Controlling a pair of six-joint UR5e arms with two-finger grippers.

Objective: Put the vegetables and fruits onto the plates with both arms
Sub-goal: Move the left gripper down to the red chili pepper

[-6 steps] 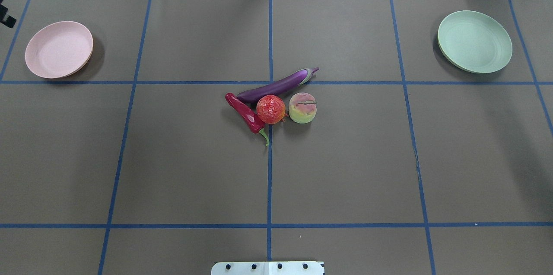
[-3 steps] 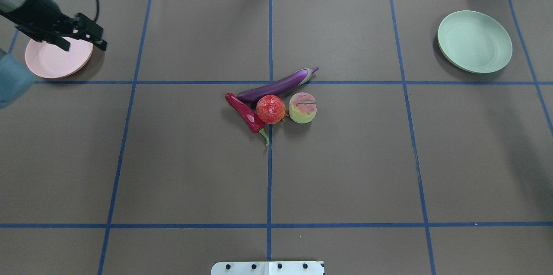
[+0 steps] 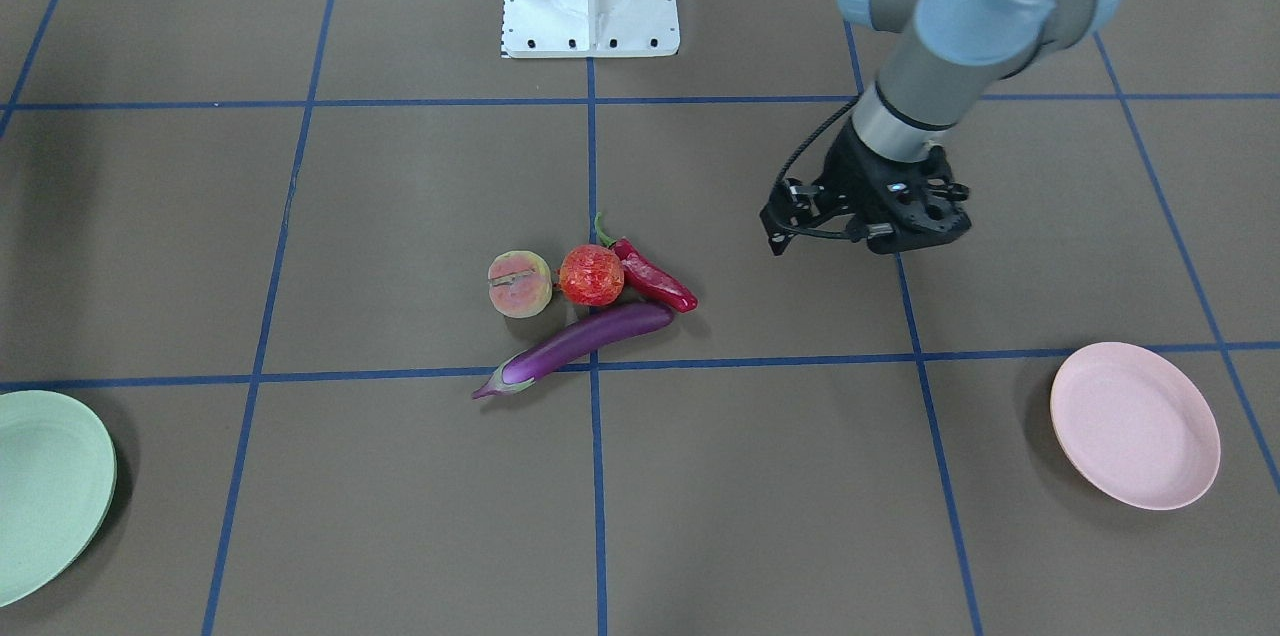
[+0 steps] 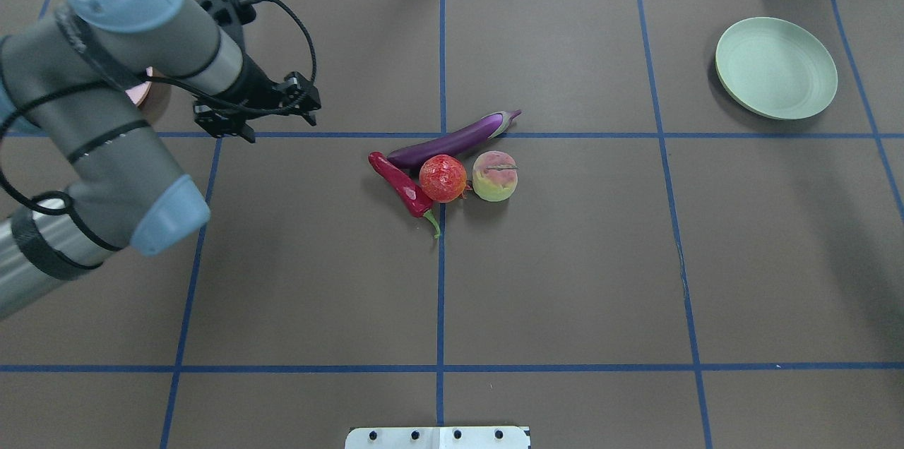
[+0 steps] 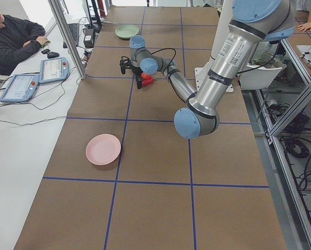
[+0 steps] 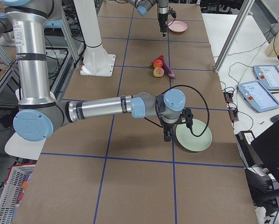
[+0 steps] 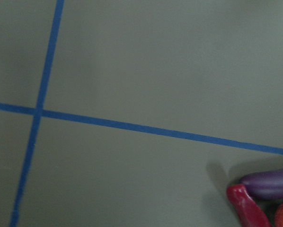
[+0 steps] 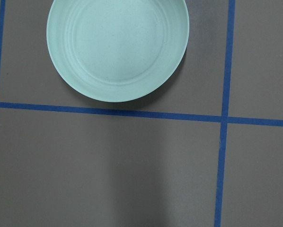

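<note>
two plates [image 3: 1135, 426]; one each (clustered): eggplant [image 3: 585, 341], chili [image 3: 655, 284], peach [image 3: 519, 284], red fruit [image 3: 591, 275].

Robotics lab: grid-taped table [image 4: 565, 258], teach pendants [image 6: 259, 96].

The work surface was a table [image 4: 565, 279] covered edge to edge with a matte brown sheet and divided into large rectangles by blue tape lines [image 4: 441, 294]. Even, diffuse lighting left only soft shadows on it. Along the operators' side stood a white bench [image 5: 20, 140] carrying two tablet-style pendants [image 5: 54, 69] and loose cables [image 5: 36, 112], with an upright aluminium post [image 5: 67, 36] at the table's edge and a person in dark clothing [image 5: 12, 39] seated at the bench's far end. On the opposite side of the table were aluminium frame rails [image 5: 300, 99], a white chair [image 5: 262, 75] and a grey floor [image 5: 307, 221].
</note>
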